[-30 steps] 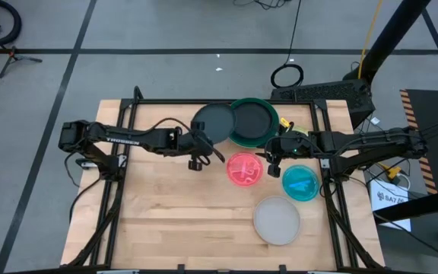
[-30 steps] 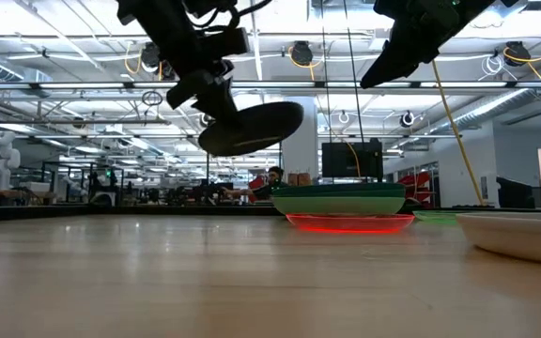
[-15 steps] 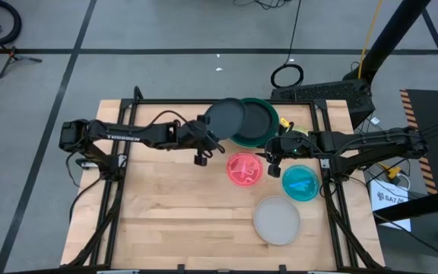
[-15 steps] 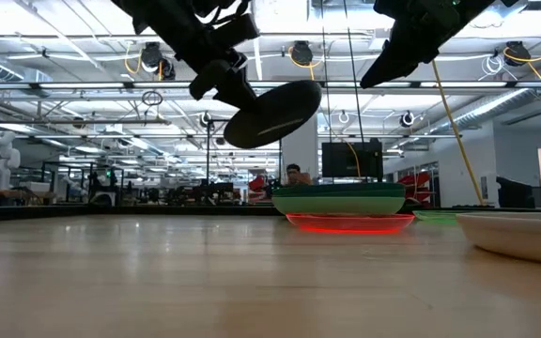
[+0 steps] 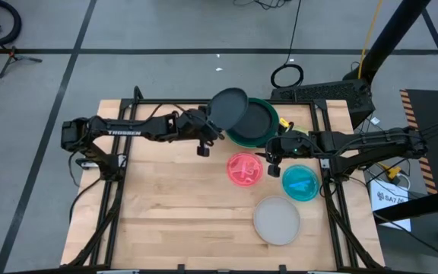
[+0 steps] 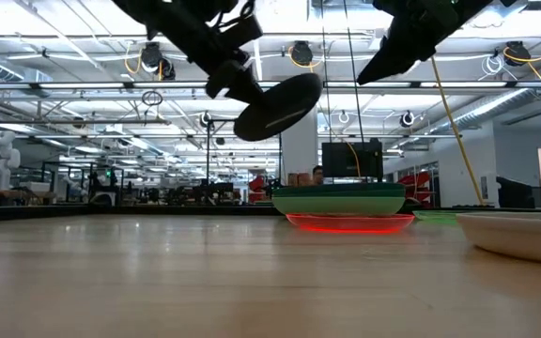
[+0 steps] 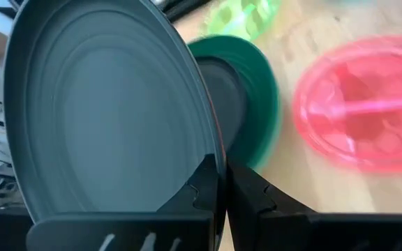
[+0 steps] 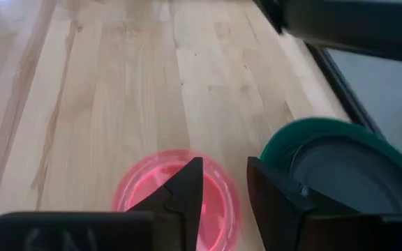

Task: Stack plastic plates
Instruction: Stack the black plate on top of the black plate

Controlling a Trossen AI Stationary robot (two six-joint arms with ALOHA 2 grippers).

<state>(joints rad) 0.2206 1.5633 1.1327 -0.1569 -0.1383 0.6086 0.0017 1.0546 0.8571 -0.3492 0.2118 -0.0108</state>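
Dark grey round plastic plate (image 5: 228,106) hangs tilted at upper centre of the high view, rim pinched by the left gripper (image 5: 208,129), overlapping the dark green round plastic plate (image 5: 258,122) on the wooden table (image 5: 166,213). Right gripper (image 5: 272,158), jaws slightly parted and empty, hovers beside the translucent pink round plate (image 5: 245,169).

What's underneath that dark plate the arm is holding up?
Partly under the tilted black plate, held in the left gripper, sits the dark green plate on the table. The green plate's left edge is covered by it in the high view.
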